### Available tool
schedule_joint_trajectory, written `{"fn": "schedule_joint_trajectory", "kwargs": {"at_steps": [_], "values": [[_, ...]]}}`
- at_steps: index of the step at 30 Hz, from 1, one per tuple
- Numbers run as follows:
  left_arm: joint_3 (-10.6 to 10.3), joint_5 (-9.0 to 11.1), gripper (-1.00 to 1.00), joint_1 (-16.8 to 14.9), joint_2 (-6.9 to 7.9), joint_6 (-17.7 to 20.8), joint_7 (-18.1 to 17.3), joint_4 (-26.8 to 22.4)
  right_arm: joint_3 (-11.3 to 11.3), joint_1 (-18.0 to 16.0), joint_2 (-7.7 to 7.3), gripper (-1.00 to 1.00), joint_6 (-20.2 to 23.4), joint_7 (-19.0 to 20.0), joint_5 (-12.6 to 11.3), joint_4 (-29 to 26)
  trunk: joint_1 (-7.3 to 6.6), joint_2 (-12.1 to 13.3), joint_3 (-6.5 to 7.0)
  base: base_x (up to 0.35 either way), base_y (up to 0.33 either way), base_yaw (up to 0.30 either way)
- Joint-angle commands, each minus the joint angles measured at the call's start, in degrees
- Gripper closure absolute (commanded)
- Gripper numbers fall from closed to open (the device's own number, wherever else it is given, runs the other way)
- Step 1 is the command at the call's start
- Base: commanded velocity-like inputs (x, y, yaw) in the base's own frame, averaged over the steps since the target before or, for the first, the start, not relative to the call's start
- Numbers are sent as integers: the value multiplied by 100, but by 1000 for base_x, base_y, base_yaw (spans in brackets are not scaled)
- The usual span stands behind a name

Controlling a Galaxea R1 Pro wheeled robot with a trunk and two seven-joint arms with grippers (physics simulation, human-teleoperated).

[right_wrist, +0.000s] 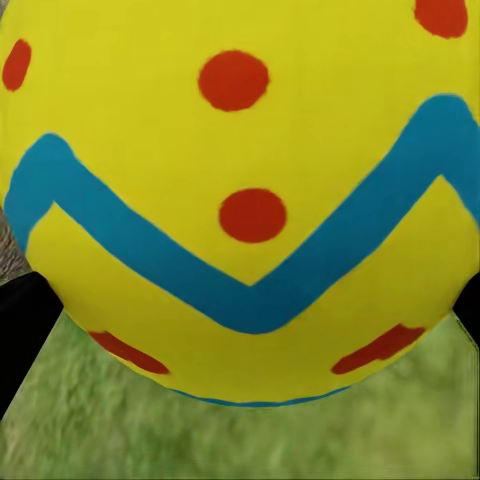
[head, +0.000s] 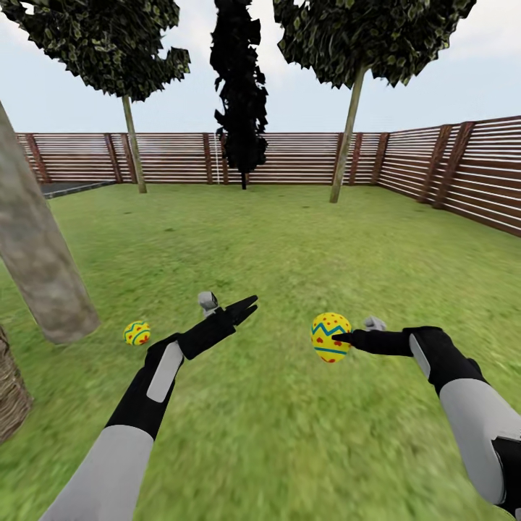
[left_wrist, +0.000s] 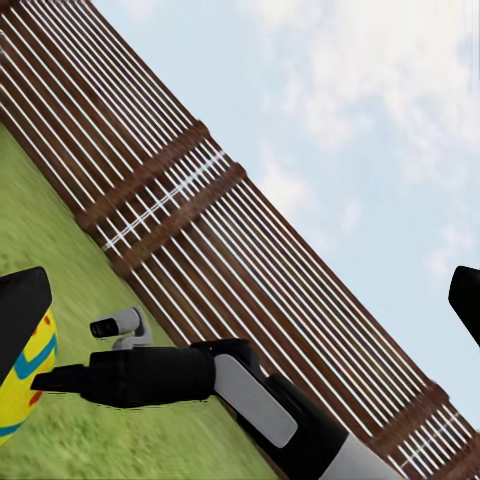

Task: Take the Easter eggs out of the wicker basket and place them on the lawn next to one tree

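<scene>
My right gripper [head: 336, 339] is shut on a yellow Easter egg [head: 329, 334] with a blue zigzag and red dots, held above the lawn [head: 289, 246]. In the right wrist view this egg [right_wrist: 240, 200] sits between the dark fingertips [right_wrist: 20, 325]. A second egg [head: 137, 333] lies on the grass close to the thick grey tree trunk [head: 40, 268]. My left gripper [head: 246, 307] hovers open and empty right of that egg; its fingers [left_wrist: 20, 300] stand wide apart. The wicker basket [head: 11, 391] shows partly at the left edge, its inside hidden.
A brown slatted fence [head: 304, 155] encloses the garden at the back and right. Two thin-trunked trees [head: 134, 145] [head: 347, 137] and a dark narrow tree [head: 239, 94] stand by the far fence. A dark paved strip [head: 72, 188] lies far left. Open grass stretches ahead.
</scene>
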Motion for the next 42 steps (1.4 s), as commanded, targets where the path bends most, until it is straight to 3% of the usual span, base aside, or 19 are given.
{"fn": "schedule_joint_trajectory", "kwargs": {"at_steps": [1,27,42], "values": [[13,8,-100,-4,-5,40,-11,2,-29,-2,7,100,35,37,38,-5,1,-3,-13,218,-264,163],[13,8,-100,2,-5,40,-45,9,-29,-2,22,100,27,28,37,4,1,-3,-199,236,-241,170],[13,8,-100,4,-3,40,-55,12,-29,-2,22,100,27,28,41,1,1,-3,-307,18,-17,179]]}}
